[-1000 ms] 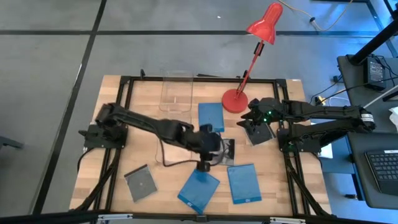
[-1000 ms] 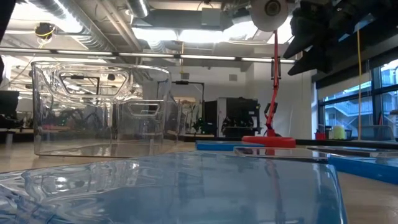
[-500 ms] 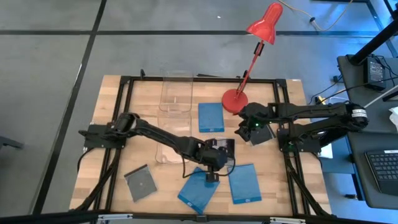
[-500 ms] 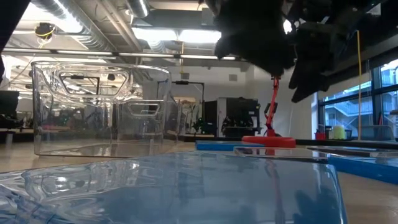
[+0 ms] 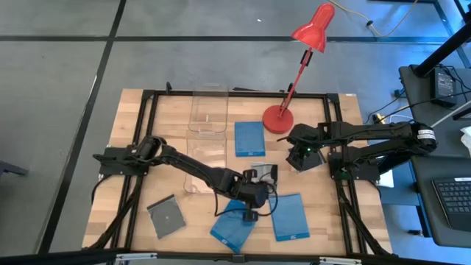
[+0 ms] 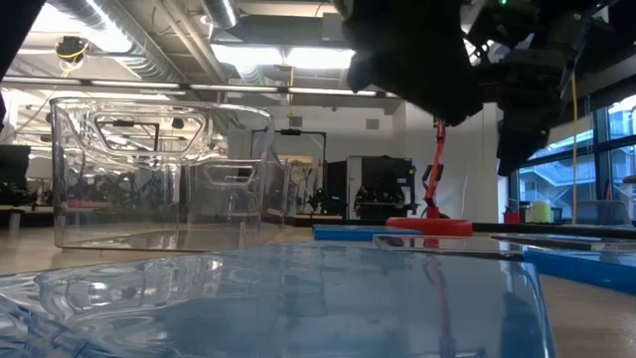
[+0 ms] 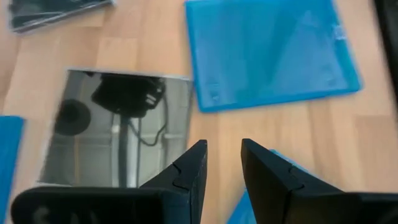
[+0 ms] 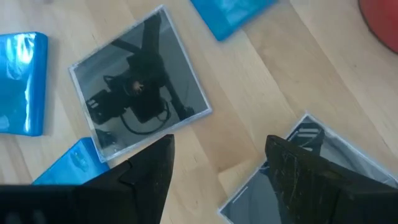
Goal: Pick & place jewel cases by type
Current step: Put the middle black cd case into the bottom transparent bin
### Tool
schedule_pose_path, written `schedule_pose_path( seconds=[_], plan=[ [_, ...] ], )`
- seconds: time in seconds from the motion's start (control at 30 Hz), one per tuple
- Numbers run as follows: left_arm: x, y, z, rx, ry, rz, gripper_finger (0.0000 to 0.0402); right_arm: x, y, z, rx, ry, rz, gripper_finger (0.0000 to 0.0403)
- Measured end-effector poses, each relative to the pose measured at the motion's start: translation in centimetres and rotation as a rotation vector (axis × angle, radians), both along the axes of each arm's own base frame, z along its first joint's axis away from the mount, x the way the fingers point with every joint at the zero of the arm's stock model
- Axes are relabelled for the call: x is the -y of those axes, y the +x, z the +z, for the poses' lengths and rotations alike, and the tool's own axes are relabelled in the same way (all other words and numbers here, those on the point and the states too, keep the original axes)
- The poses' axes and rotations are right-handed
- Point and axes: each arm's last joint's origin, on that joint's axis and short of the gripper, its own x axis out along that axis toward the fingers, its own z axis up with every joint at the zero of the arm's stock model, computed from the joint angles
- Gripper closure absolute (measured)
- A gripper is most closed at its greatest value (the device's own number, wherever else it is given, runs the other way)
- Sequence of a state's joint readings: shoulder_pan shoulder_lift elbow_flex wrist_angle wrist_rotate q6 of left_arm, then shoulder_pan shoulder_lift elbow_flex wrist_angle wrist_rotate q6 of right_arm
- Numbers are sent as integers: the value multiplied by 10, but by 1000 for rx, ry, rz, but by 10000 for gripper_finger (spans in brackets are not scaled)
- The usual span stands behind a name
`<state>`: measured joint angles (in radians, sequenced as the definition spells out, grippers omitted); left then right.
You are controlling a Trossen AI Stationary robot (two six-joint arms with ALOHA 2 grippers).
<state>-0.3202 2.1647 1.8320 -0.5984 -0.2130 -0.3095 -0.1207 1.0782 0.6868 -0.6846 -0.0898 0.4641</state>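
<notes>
Blue jewel cases lie flat on the wooden table at the far middle (image 5: 250, 138), near right (image 5: 287, 216) and near middle (image 5: 234, 224). Grey ones lie at the near left (image 5: 167, 216), the middle (image 5: 263, 175) and the right (image 5: 310, 160). My left gripper (image 5: 252, 212) (image 7: 222, 149) hangs low over the far corner of the near-middle blue case (image 7: 245, 205), slanting down, its fingers a narrow gap apart with bare wood between them. My right gripper (image 5: 297, 157) (image 8: 221, 146) stands part open over the right grey case (image 8: 298, 180).
Two clear plastic bins stand on the far-left half of the table (image 5: 208, 110) (image 5: 200, 163); the low view shows both (image 6: 159, 169). A red desk lamp's base (image 5: 278, 118) sits at the far right, close to my right arm. Bare wood lies between the cases.
My left gripper has gone down and toward the table's near edge, from over the middle grey case to the near-middle blue case's far corner. My right gripper has tipped more steeply down and sunk a little toward the right grey case. No case has moved.
</notes>
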Motion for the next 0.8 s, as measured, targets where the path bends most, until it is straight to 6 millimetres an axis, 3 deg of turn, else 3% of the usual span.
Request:
schedule_pose_path(
  seconds=[0.1,0.47,0.8],
  plan=[
    [-1,1,1,9,-19,32,311,0,0,0,0,-2,1,148],
    [2,12,-29,-16,-64,67,355,-1,0,0,6,31,19,148],
    [-2,20,-62,-64,-44,66,393,2,27,-14,53,-1,64,148]
  ],
)
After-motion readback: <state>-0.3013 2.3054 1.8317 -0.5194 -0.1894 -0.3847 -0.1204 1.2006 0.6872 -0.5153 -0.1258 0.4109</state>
